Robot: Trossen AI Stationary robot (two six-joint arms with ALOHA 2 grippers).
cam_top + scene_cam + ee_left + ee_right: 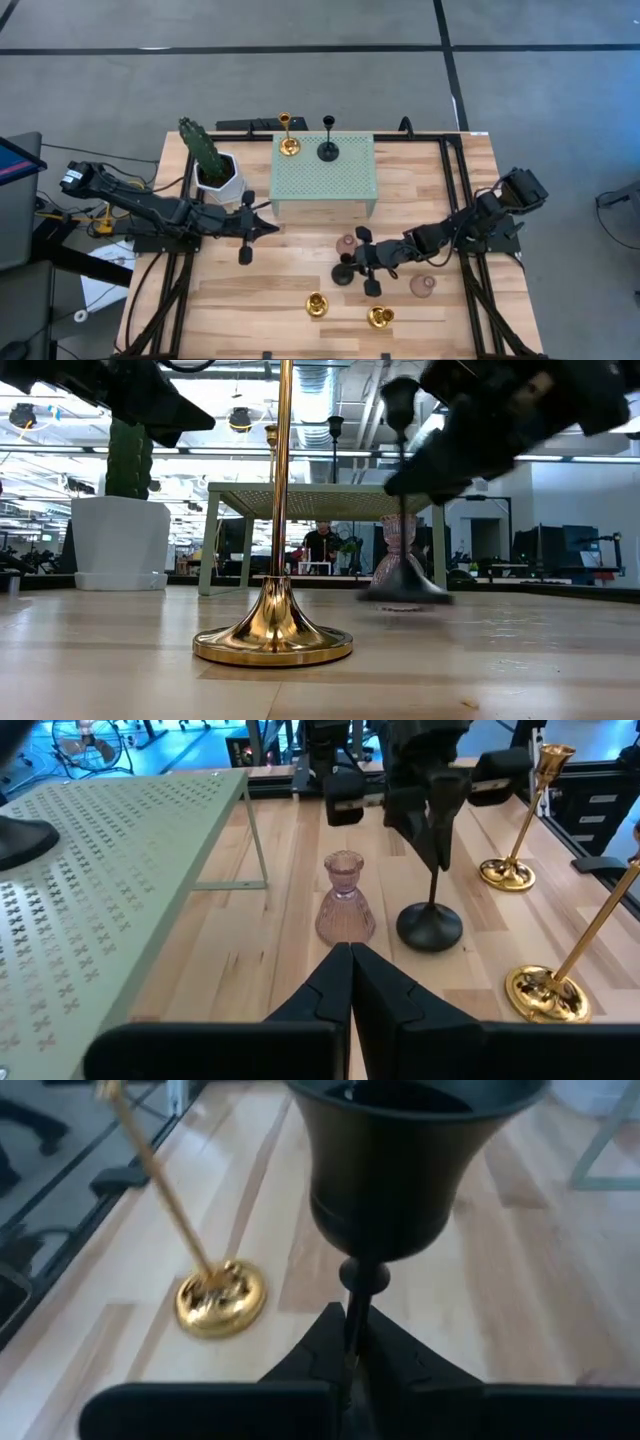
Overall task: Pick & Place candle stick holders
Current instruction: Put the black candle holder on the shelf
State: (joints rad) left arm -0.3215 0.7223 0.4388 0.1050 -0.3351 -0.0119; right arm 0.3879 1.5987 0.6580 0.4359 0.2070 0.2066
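My right gripper (350,266) is shut on a black candle stick holder (431,920) near the table's middle, right of centre. A pinkish holder (345,900) stands beside it, another (422,286) farther right. Two gold holders (317,304) (380,317) stand on their bases near the front edge. One gold holder (289,146) and one black holder (328,152) stand on the pale green stand (325,170). My left gripper (272,228) is shut and empty, left of the stand's front edge. My right gripper pinches the black holder's thin stem (365,1285) between its two fingers, just below the cup (415,1160). The fingers come nearly level from the table's right side and lie across the stem. The holder stands upright. Its round base (405,593) is at the tabletop; touching or just clear, I cannot tell.
A green cactus in a white pot (212,168) stands at the far left next to the stand. Black rails (455,170) run along the table's right and far edges. Bare wood lies at the front left. A person (322,545) shows far off in the room.
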